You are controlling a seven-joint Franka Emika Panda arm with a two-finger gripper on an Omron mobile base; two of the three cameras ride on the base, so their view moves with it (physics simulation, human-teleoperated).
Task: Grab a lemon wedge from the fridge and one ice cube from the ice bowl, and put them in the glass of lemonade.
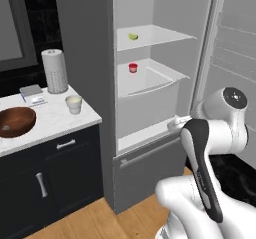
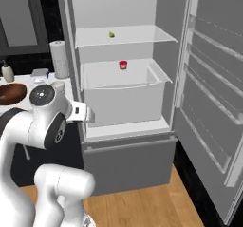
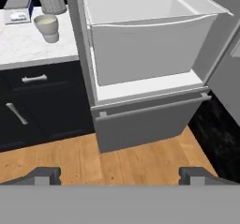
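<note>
Pincer [image 3: 120, 174]: we record its two dark fingertips [image 3: 44, 175] spread wide and holding nothing, poised over the wood floor [image 3: 140, 160] in front of the fridge [image 1: 85, 58].

Fridge: we note the door [image 2: 213, 79] swung fully open to the right, showing a white interior with an upper shelf [image 1: 155, 35] and a pulled-forward white drawer bin [image 3: 145, 45] below it.

Lemon wedge [image 1: 133, 36]: we list it on the upper shelf, toward the left rear, a tiny yellow-green piece lying alone.

Small red cup [image 1: 132, 67]: we find it on the level below, behind the bin's front wall, upright.

Glass of lemonade [image 1: 73, 103]: we place it on the white marble counter [image 1: 55, 120] left of the fridge, near the counter's front right corner, upright.

Ice bowl [image 1: 16, 121]: we see it on the same counter, left of the glass and apart from it; its contents we cannot make out.

Paper towel roll [image 1: 54, 70]: upright at the counter's rear, just behind the glass.

Small box [image 1: 33, 94]: lying flat between the roll and the bowl.

Soap bottle [image 2: 7, 72]: at the far left rear of the counter.

Dark cabinets [image 1: 45, 180]: beneath the counter, with metal handles.
</note>
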